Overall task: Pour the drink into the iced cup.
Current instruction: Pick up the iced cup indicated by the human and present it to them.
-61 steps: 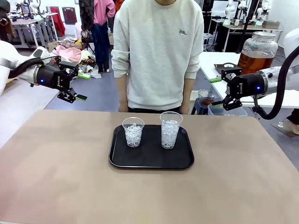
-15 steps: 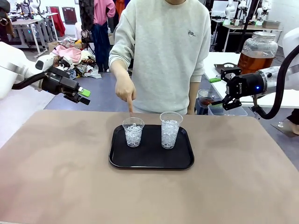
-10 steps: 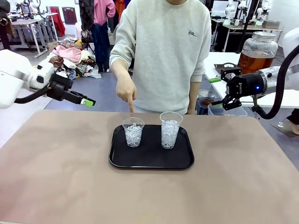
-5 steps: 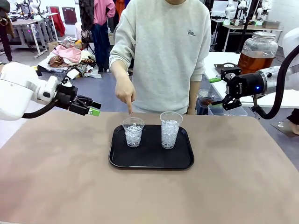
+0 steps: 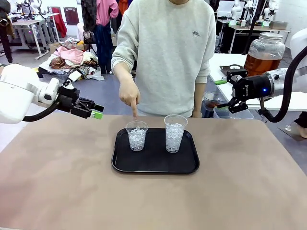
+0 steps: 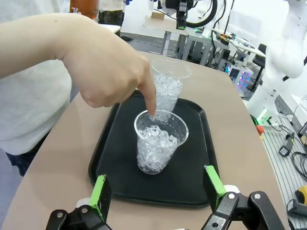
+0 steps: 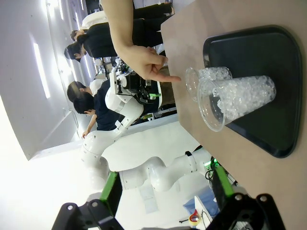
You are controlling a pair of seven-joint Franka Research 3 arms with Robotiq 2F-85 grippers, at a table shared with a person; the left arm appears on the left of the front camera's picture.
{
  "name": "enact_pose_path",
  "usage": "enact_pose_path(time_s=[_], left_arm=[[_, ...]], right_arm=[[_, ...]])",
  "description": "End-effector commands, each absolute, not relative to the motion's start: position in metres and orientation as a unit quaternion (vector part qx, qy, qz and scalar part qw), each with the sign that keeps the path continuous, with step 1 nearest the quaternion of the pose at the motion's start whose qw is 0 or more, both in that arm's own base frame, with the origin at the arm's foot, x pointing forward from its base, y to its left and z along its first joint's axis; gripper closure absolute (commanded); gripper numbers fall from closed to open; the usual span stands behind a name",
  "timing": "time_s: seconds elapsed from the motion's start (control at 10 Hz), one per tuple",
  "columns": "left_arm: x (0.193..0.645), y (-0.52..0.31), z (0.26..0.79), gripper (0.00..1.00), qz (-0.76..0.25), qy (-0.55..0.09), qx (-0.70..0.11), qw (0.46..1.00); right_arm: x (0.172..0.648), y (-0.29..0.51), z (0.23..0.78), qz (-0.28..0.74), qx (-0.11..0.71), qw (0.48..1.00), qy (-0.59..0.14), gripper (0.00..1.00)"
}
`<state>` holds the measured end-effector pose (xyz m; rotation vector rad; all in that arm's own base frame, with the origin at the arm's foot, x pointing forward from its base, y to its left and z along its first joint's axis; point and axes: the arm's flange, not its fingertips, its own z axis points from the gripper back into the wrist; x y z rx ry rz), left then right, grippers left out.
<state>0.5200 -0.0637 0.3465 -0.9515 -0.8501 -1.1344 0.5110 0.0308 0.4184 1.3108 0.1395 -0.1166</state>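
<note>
Left gripper (image 5: 97,111) is wide open, holding nothing, arm level at 10 o'clock from the short clear plastic ice cup (image 5: 136,135). Right gripper (image 5: 221,94) is wide and empty too, at 2 o'clock.

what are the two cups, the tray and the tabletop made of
The short cup and tall cup: likely thin clear plastic, glossy; ice shows through the walls. The tray: black, probably plastic, soft sheen on its raised rim. The table: matte tan, faintly mottled, perhaps a mat or laminate.
</note>
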Motion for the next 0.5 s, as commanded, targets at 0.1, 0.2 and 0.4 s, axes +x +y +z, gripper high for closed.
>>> enact_pose_path(time_s=[0.1,0.2,0.4], left_arm=[[0.520,-0.066,0.340,0.00,-0.516,-0.392,-0.405,0.645],[0.519,-0.069,0.333,0.00,-0.537,-0.410,-0.390,0.626],[0.519,-0.073,0.318,0.00,-0.558,-0.444,-0.362,0.601]], right_arm=[[0.511,0.031,0.419,-0.055,0.609,0.789,0.065,0.00],[0.511,0.031,0.419,-0.055,0.609,0.789,0.065,0.00],[0.511,0.031,0.419,-0.055,0.609,0.789,0.065,0.00]])
